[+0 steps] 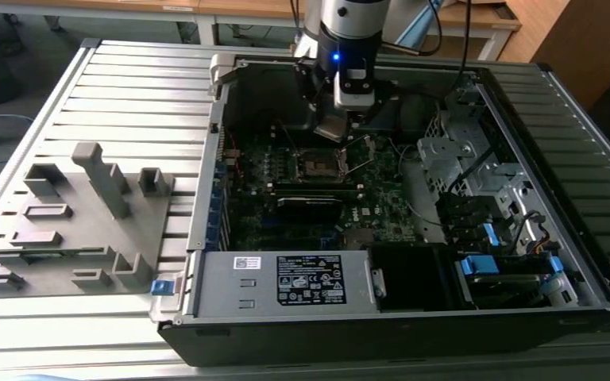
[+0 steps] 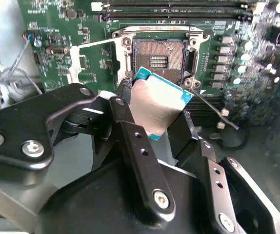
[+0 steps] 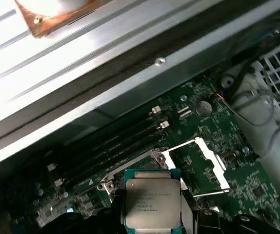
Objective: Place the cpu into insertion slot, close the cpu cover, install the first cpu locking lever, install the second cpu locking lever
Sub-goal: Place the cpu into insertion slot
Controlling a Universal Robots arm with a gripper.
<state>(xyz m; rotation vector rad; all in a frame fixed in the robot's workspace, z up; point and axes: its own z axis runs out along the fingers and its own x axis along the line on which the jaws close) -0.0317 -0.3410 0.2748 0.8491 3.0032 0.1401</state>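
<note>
My gripper (image 2: 154,121) is shut on the cpu (image 2: 158,103), a flat square chip with a silver-grey top and a teal edge, pinched at two opposite sides by the black fingers (image 2: 130,141). In the exterior view the gripper (image 1: 339,127) hangs inside the open computer case, just above and behind the insertion slot (image 1: 320,164). The second wrist view shows the slot (image 2: 159,56) bare, its dark contact field exposed, with the chip tilted a short way off it. The cpu cover (image 2: 80,54) is swung open to one side. In the first wrist view, the cpu (image 3: 152,200) sits beside the raised cover (image 3: 206,156).
Long black memory slots (image 3: 110,146) run beside the socket. A thin wire lever (image 2: 211,104) sticks out near it. The case wall (image 1: 217,103) and the drive cage with cables (image 1: 464,159) hem the board in. A grey fixture (image 1: 83,222) lies on the slatted table at the exterior view's left.
</note>
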